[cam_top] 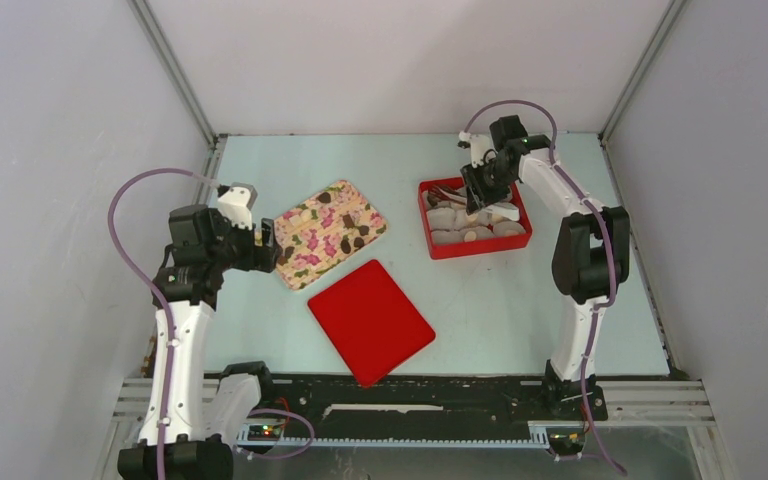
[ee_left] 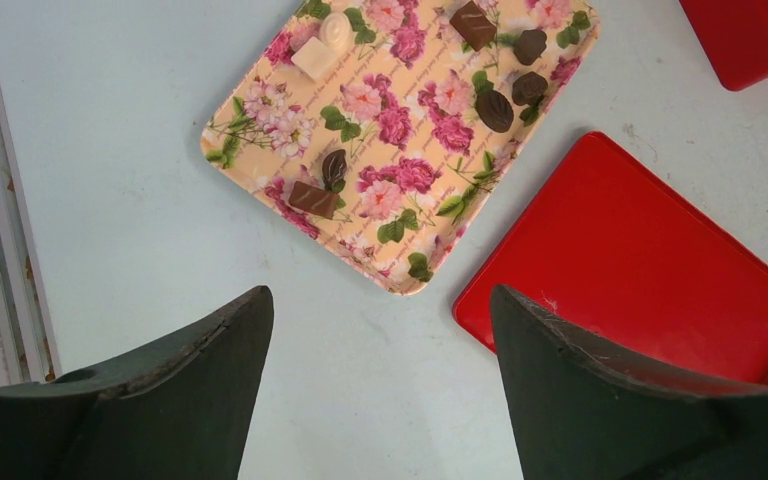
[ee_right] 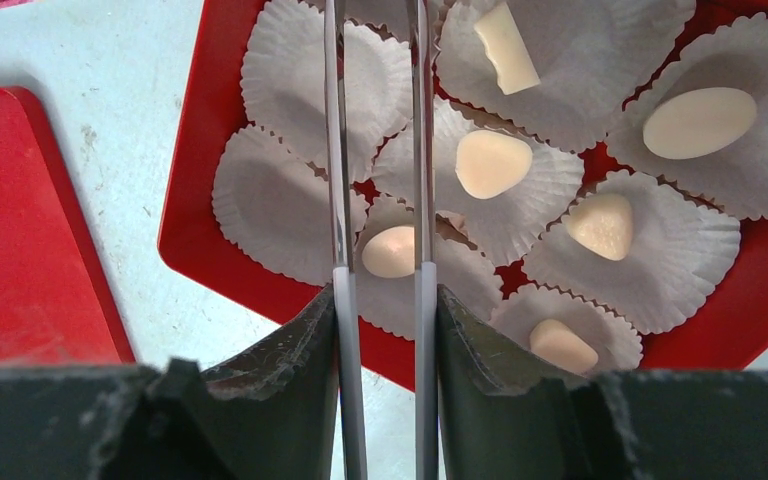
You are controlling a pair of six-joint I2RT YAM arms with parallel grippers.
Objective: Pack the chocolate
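Your right gripper [ee_right: 381,300] clamps the tongs [ee_right: 336,150], blades narrowly apart, but the tips are cut off up top, so can't tell what they hold.

Top camera looks down from behind on the whole tabletop [cam_top: 560,300]. Left wrist camera, high up, faces tray [ee_left: 410,180] and red lid [ee_left: 640,270] beyond the left pincer [ee_left: 380,300]. Right wrist camera peers closely along the right pincer [ee_right: 382,300] and its tweezers [ee_right: 335,150] into the red box [ee_right: 200,150]; left of them, probably that lid.

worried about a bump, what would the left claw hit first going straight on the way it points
The left claw would likely meet the flowered tray or the chocolates on it; the lid lies to the right. Depth is unclear, so maybe the tray edge.
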